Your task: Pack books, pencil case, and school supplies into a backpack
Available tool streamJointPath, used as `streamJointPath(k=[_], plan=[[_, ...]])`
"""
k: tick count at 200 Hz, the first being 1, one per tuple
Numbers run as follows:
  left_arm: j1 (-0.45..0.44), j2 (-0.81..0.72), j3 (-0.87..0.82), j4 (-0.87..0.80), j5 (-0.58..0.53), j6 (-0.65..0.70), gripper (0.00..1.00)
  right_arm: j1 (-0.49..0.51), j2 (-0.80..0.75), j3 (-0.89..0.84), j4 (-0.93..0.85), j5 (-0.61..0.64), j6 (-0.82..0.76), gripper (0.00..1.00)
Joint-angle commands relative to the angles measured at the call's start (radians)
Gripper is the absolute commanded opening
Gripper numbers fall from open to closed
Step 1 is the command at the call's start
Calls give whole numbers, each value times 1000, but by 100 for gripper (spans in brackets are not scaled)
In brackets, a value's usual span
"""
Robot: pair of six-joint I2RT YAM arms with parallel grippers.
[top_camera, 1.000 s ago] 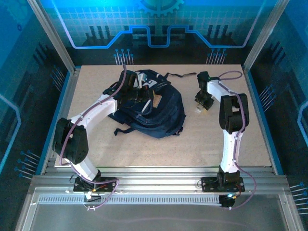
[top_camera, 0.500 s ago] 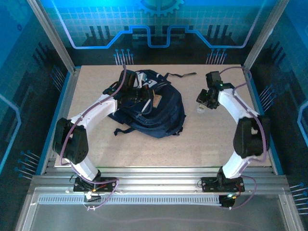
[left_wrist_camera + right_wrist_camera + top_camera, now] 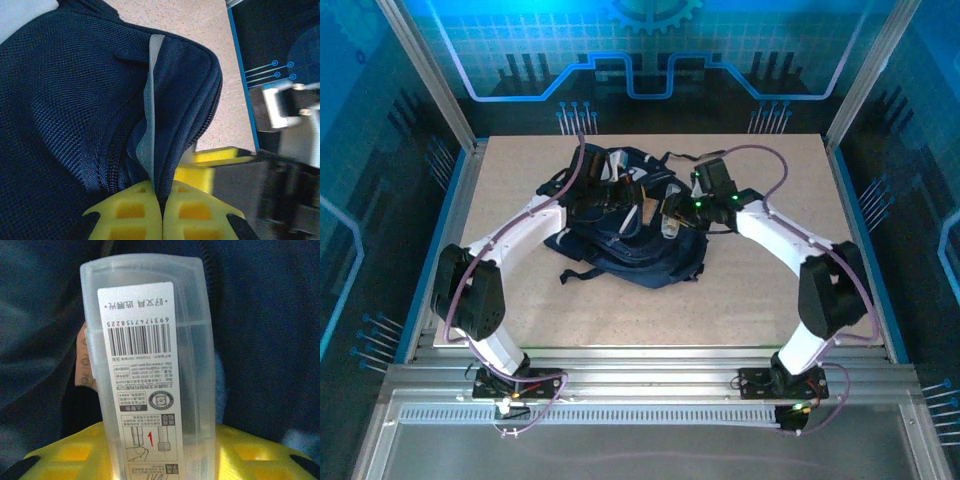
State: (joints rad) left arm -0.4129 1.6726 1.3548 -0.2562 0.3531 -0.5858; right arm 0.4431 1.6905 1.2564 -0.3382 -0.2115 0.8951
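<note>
The navy backpack (image 3: 650, 250) lies at the table's middle-left. My left gripper (image 3: 608, 200) is shut on the backpack's zipper edge (image 3: 165, 125), with the fabric pinched between its yellow fingertips (image 3: 130, 212). My right gripper (image 3: 671, 217) hovers over the bag's right side. It is shut on the grey-white bar-shaped item (image 3: 150, 340), a translucent case with a barcode label. The tan dotted pad (image 3: 83, 365) peeks out behind that case, against the dark backpack fabric (image 3: 260, 315). The books and the pencil case are hidden from view.
Bare tabletop (image 3: 790, 260) stretches to the right of the bag. A black strap (image 3: 698, 157) trails toward the back edge. Metal frame posts and blue walls enclose the table. The right arm's grey body (image 3: 290, 165) sits close beside the left gripper.
My right arm swung left from the bare table on the right to above the backpack, carrying the bar-shaped item. My left gripper has kept its hold on the bag.
</note>
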Motion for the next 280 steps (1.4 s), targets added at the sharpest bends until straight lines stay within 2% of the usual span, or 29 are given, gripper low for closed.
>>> streamJointPath(k=[1,26,55,68,82,91,92,111,123,128,140,150,172,183,194,205,219,228,255,280], plan=[[-31,-21,84,120,55,-35,0,29,63,33,130,-8,150,44],[-51,-19,88,114,52,-34,0,53,119,62,232,-65,194,50],[-53,-20,76,124,50,-45,0,64,150,77,274,-140,176,78],[-52,-21,76,128,47,-46,0,59,134,43,315,-154,169,83],[-52,-20,76,133,42,-48,0,50,110,8,328,-151,157,79],[-52,-19,74,140,38,-48,0,44,97,-12,340,-148,152,70],[-51,-19,74,141,38,-49,0,43,95,-17,343,-147,151,67],[-52,-9,73,160,42,-64,0,40,95,-42,423,-140,147,43],[-53,2,73,175,51,-77,0,40,127,-15,442,-167,148,33],[-53,6,74,179,56,-83,0,41,146,5,443,-189,148,32],[-55,14,73,186,65,-93,0,45,192,60,420,-245,134,35],[-58,17,76,186,68,-95,0,43,216,105,337,-260,105,42],[-58,15,69,184,66,-90,0,23,168,88,212,-198,42,55],[-58,15,66,181,61,-86,0,2,110,40,188,-174,25,58],[-58,15,63,177,55,-83,7,-21,45,-2,145,-155,-6,59],[-56,13,60,173,49,-81,20,-40,-21,-30,72,-125,-49,61],[-52,7,54,161,38,-71,31,-53,-106,-57,-20,-80,-114,63],[-48,0,45,152,29,-69,42,-55,-156,-69,-82,-33,-152,65],[-19,-48,-16,122,9,-64,56,-51,-290,-129,-203,66,-217,69],[18,-129,-126,88,-39,-60,62,-8,-389,-205,-228,113,-206,72]])
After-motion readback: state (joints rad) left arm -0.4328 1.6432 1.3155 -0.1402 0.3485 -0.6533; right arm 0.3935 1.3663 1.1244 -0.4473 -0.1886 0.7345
